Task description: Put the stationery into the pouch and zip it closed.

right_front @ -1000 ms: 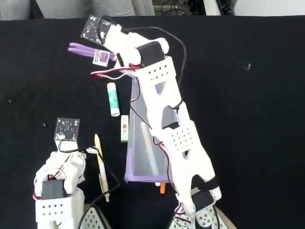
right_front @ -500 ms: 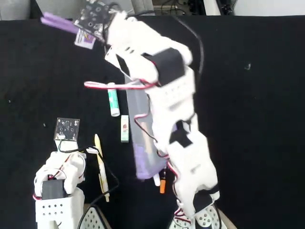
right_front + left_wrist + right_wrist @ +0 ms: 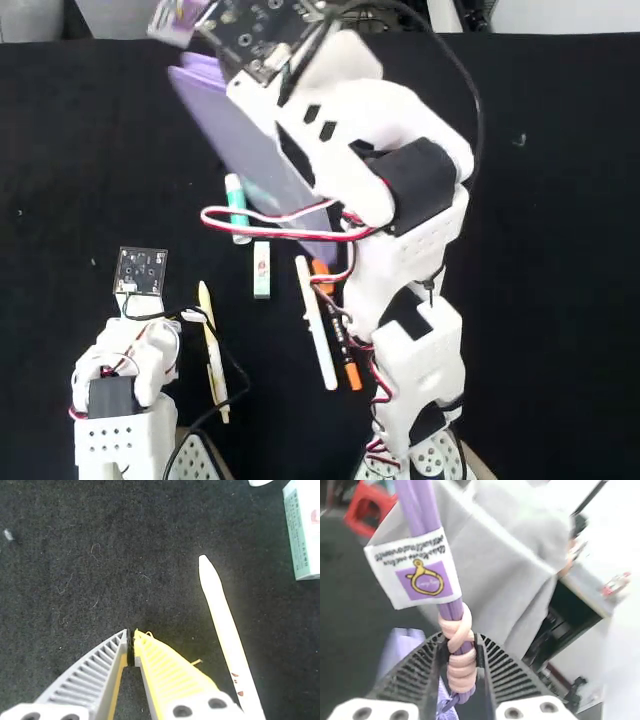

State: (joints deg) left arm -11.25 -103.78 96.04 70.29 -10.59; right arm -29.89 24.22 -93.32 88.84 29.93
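- Purple pouch (image 3: 250,140) hangs tilted in the air above the table (image 3: 520,250), hoisted by my right arm.
- My right claw (image 3: 459,641) pinches the pouch's strap (image 3: 420,510) just below its white label (image 3: 412,562); a pink coil (image 3: 456,655) is wound round the strap between the jaws.
- My left claw (image 3: 132,635) is pressed together on nothing, low over the cloth, just beside a cream pen (image 3: 222,625).
- Five pieces of stationery lie on the table, all outside the pouch: the cream pen by my left arm, a white-and-green eraser (image 3: 261,268), a glue stick (image 3: 237,215) partly under the raised pouch, a white pen (image 3: 316,320), and an orange pen (image 3: 352,375) touching it.
- Whether the zip is open I cannot tell, nor whether anything sits inside the pouch.
- By my reading the job is barely begun: nothing is visibly packed, and the pouch is off the table rather than laid ready for loading.
- Left to do: set the pouch down with its mouth open, feed in each of the five items, then pull the zip shut.
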